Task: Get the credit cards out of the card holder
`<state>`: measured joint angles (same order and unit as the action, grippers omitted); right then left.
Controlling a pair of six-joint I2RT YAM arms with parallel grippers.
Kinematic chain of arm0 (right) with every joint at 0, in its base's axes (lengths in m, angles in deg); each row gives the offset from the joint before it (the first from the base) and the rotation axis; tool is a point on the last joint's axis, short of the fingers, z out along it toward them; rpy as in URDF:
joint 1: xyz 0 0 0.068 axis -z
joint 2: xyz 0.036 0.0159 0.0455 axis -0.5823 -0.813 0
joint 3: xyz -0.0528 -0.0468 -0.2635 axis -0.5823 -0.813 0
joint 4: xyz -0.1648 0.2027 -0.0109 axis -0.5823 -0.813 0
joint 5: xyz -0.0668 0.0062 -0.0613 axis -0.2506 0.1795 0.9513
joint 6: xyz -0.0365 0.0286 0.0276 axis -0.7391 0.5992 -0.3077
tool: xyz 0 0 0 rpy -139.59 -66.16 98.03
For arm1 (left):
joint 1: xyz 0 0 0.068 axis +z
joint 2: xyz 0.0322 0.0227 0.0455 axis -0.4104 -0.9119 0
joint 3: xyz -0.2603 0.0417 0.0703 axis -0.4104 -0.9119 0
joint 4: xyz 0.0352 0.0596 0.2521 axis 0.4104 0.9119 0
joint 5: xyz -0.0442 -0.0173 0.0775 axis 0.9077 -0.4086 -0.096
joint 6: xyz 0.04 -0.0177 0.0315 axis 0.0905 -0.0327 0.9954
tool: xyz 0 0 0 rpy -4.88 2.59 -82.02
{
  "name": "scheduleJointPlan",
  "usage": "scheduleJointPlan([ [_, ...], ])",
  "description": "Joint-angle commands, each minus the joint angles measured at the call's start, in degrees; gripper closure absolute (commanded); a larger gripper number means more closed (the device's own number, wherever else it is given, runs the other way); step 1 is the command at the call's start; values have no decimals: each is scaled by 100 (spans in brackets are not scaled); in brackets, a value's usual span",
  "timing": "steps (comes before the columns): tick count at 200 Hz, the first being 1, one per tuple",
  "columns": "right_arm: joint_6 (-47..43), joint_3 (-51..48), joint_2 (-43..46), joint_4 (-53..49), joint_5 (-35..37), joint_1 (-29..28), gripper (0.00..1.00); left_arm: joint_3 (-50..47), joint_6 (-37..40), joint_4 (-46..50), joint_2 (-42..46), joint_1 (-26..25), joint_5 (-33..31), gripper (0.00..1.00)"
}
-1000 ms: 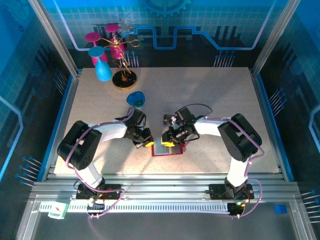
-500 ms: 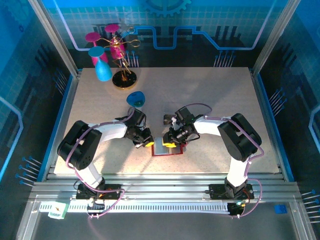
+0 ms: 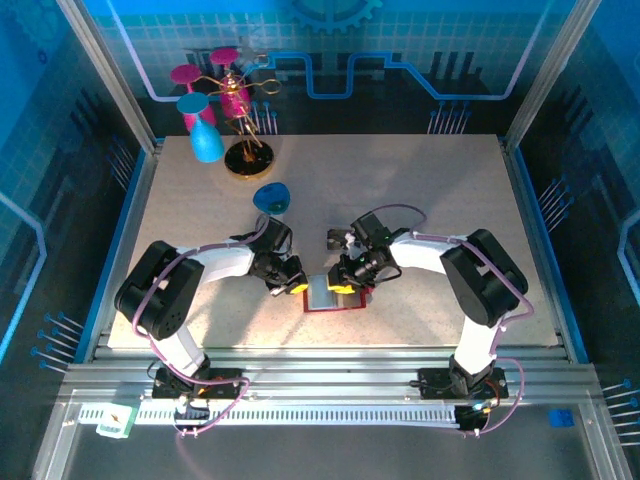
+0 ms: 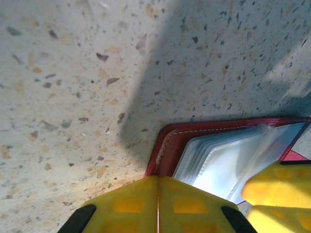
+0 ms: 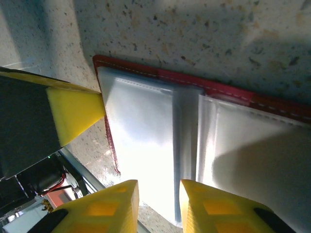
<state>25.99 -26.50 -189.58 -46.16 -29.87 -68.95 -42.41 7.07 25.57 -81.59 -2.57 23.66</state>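
Risk: card holder point(image 3: 330, 297) lifts with the pull.
Open at counter's point(image 3: 400, 200) 6 o'clock; left claw point(image 4: 158, 180) pressed together on its 9 o'clock edge, right claw point(image 5: 159, 187) slightly spread over sleeves point(image 5: 141, 126); lone pin may slip.

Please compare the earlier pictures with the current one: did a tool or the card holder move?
Almost nothing changed. The right arm's elbow shifted slightly toward the right; the right tool stays over the clear pockets of the open card holder. The left tool stays shut at the holder's left corner. Nothing was taken hold of or let go; the holder did not move.
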Motion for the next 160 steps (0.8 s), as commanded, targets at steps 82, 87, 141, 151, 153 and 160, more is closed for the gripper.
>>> scheduleJointPlan([
  [82, 353, -17, -350, 942, -943, -120, 71, 256, 263, 311, -281, 18, 39, 92],
  [87, 327, -20, -360, 902, -913, -120, 71, 264, 258, 309, -281, 18, 48, 92],
  [141, -46, 106, -401, 126, -391, -120, 71, 268, 260, 323, -280, 25, 41, 92],
  [151, -96, 114, -409, 62, -336, -120, 71, 258, 262, 324, -280, 22, 40, 92],
  [153, -104, 116, -412, 41, -324, -122, 72, 260, 262, 324, -281, 19, 40, 92],
  [160, -142, 129, -412, -14, -279, -120, 71, 258, 273, 324, -281, 18, 40, 92],
])
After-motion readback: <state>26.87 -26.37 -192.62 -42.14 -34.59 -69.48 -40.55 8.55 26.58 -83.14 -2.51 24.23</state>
